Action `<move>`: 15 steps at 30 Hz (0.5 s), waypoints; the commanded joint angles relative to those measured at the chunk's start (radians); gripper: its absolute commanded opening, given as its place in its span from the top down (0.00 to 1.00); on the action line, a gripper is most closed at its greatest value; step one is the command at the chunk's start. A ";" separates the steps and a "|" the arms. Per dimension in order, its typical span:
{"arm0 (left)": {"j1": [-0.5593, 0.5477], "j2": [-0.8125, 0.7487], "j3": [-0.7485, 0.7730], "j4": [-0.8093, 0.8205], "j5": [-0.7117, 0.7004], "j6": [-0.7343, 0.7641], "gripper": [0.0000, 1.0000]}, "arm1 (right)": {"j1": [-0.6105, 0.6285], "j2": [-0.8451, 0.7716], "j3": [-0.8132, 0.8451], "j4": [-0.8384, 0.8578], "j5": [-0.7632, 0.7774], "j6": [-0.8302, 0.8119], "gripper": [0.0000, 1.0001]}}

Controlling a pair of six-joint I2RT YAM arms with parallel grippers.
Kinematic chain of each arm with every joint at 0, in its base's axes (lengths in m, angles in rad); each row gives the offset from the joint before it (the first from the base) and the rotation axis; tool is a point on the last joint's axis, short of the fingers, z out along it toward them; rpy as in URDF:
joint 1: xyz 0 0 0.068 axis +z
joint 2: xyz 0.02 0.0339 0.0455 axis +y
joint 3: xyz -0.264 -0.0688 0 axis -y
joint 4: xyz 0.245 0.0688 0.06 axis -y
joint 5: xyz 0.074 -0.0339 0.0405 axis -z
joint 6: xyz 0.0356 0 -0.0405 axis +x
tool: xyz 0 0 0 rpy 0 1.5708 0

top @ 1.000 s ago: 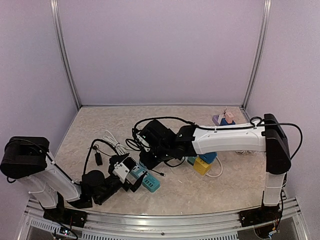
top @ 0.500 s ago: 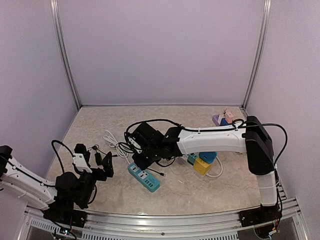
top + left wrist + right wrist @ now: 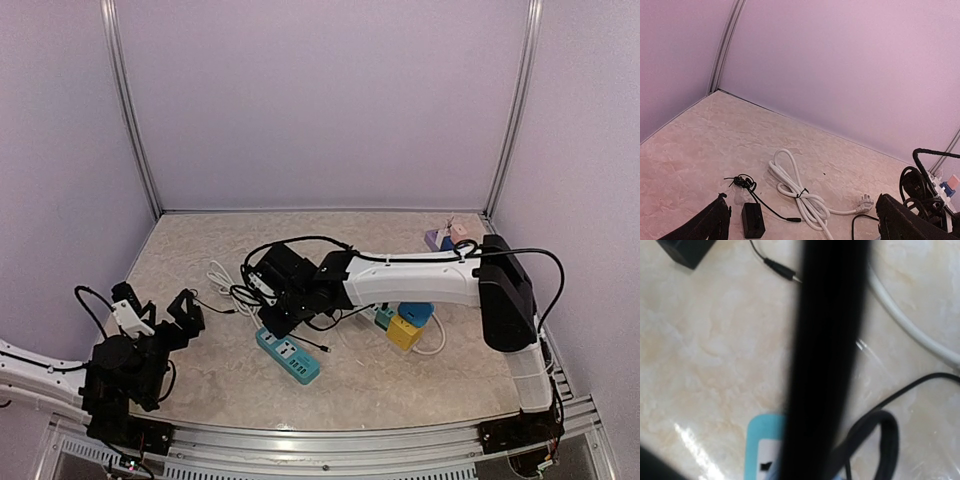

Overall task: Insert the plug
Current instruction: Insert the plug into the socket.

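Note:
A teal power strip (image 3: 290,358) lies on the table in front of the arms; its left end also shows low in the right wrist view (image 3: 762,450). My right gripper (image 3: 275,318) hangs just above the strip's left end, shut on a black plug (image 3: 825,365) that fills the middle of its wrist view and hides the fingers. The plug's black cable (image 3: 885,435) loops beside it. My left gripper (image 3: 158,305) stands open and empty at the near left, away from the strip; in its wrist view (image 3: 802,205) the fingers (image 3: 715,225) are spread wide.
A tied white cord (image 3: 800,192) with a white plug (image 3: 865,204) lies left of centre. Beside it is a small black adapter (image 3: 752,220) with a thin lead. A yellow and blue socket cube (image 3: 405,325) sits right of the strip. Pink and purple pieces (image 3: 447,237) are at the back right.
My left arm has pulled away from the power strip, back and to the near left, still open. My right gripper has carried the black plug and its cable only slightly left and down, over the strip's end.

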 commanded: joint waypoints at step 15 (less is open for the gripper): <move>0.057 0.057 -0.098 -0.079 0.046 -0.017 0.01 | 0.001 0.131 -0.052 -0.031 0.007 0.032 1.00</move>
